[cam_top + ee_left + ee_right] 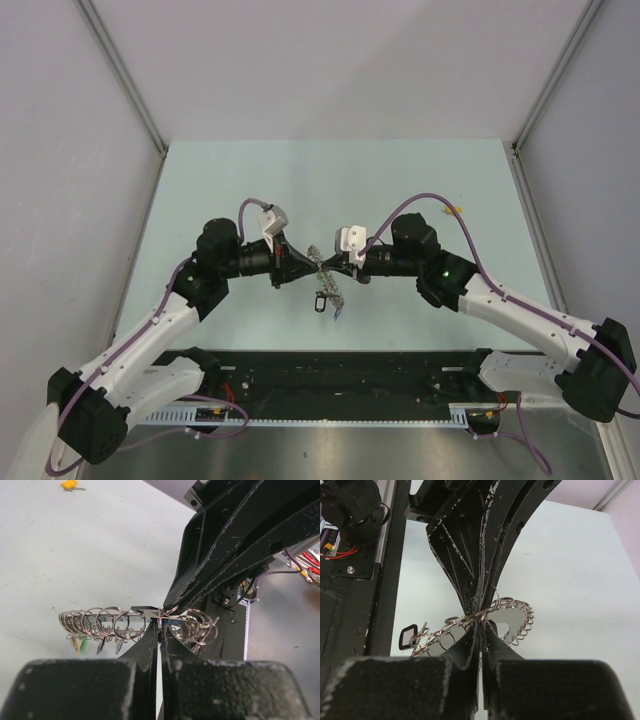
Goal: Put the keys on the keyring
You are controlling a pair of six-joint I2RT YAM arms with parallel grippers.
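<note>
The keyring (326,272), a flat metal plate with many small silver split rings along its edge, hangs in the air between both grippers above the table. My left gripper (306,263) is shut on one of its small rings. My right gripper (340,266) is shut on the same spot from the opposite side (481,616). Green, yellow and blue tags (82,642) hang under the keyring. A black tag (319,300) dangles at the keyring's lower end, also in the right wrist view (408,636); whether it is threaded on, I cannot tell. The yellow-tagged key (457,210) lies loose on the table, far right (70,485).
The pale green table (330,180) is walled by grey panels at left, right and back. A black rail with wiring (340,365) runs along the near edge between the arm bases.
</note>
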